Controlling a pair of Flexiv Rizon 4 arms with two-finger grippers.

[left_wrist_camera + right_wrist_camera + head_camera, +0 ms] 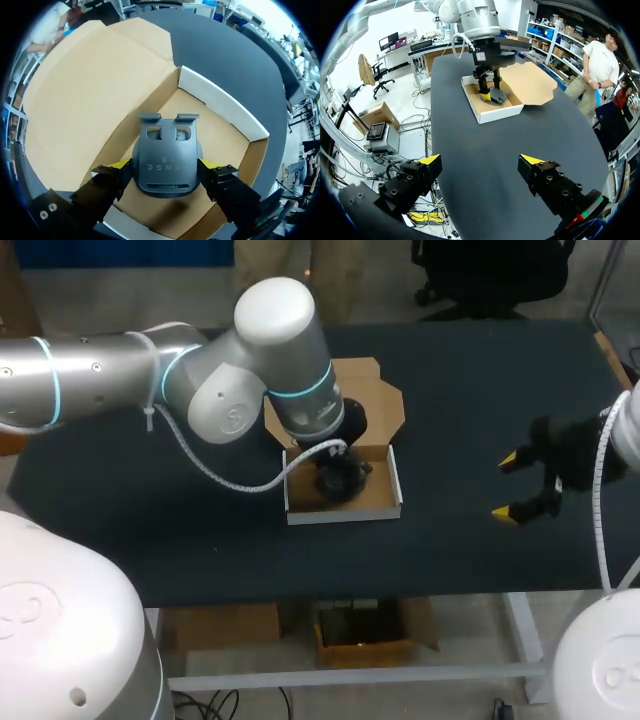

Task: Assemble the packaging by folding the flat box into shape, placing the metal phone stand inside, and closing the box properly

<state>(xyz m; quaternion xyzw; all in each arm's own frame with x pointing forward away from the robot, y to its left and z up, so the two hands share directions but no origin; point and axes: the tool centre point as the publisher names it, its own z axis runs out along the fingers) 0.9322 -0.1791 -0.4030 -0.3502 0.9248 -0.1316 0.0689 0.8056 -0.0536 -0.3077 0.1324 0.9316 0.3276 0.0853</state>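
Here the table point(450, 390) carries the open box point(392, 502), its lid point(375, 400) lying flat behind it. The stand point(165, 145) sits inside the box, being released by the left gripper point(165, 164). The right gripper point(480, 159) hangs well apart from the box, fingers spread.

My folded cardboard box point(396, 485), brown inside with white walls, sits open on the bench point(470, 560) with its lid flap point(378, 400) laid flat behind it, and the dark grey metal phone stand point(167, 160) sits inside it, being released by my left pincer point(165, 165).
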